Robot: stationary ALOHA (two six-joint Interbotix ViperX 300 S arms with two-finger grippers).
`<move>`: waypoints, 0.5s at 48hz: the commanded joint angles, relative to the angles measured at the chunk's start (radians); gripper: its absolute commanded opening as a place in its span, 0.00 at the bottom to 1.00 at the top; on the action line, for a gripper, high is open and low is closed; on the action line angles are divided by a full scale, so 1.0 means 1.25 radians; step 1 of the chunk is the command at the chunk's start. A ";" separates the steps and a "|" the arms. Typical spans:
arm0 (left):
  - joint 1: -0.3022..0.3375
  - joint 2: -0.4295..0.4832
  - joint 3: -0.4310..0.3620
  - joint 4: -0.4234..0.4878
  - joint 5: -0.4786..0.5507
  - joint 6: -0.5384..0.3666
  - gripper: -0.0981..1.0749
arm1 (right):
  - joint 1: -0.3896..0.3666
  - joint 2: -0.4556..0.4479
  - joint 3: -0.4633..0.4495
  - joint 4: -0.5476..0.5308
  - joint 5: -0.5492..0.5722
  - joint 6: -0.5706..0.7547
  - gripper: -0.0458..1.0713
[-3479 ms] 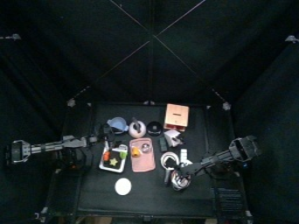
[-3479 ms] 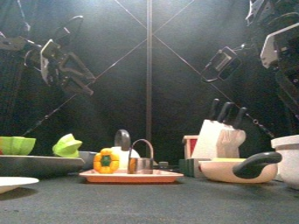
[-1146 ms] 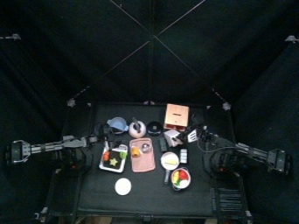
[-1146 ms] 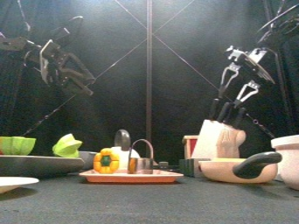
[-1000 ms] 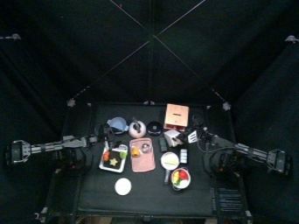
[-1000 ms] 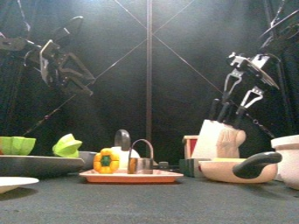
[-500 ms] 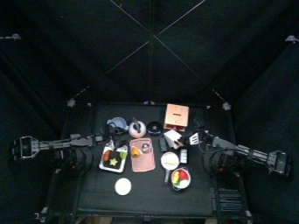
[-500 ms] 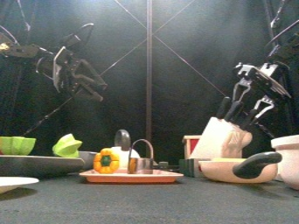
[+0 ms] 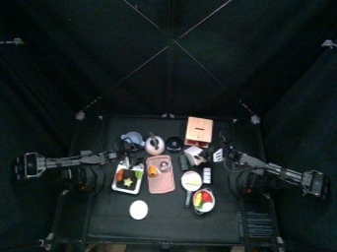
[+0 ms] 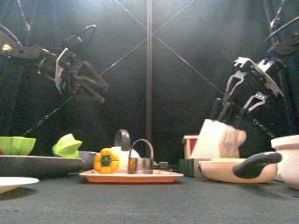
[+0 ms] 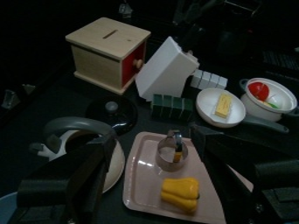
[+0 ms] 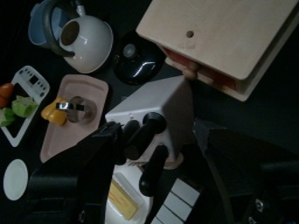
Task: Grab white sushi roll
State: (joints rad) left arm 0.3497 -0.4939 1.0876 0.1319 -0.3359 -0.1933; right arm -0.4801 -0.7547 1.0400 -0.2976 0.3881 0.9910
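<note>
Both arms have moved since the earlier frames: the right gripper, which hung lower and nearer the table's front, now hovers higher over the knife block, and the left gripper has shifted toward the table's middle. The right gripper's jaws are spread wide with nothing between them, and the knife handles sit directly under the gap. The left gripper's jaws also stand apart and empty, held in the air above the left half of the table, left of the pink tray that carries a yellow pepper and a small metal cup. The white sushi roll appears to be the short row of white pieces lying on the table just beside the knife block's foot, between it and the white bowl with a yellow slab in it; neither gripper touches it. A second white bowl with something red in it sits near the first. The wooden box with a red side stands behind the knife block, close to it.
</note>
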 commanded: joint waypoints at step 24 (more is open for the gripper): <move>0.005 -0.004 -0.016 0.001 -0.007 0.001 0.94 | -0.042 -0.021 -0.022 -0.007 -0.002 0.004 0.90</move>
State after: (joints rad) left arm 0.3497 -0.4939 1.0861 0.1335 -0.3359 -0.1933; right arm -0.5292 -0.7808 1.0324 -0.3160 0.3850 0.9940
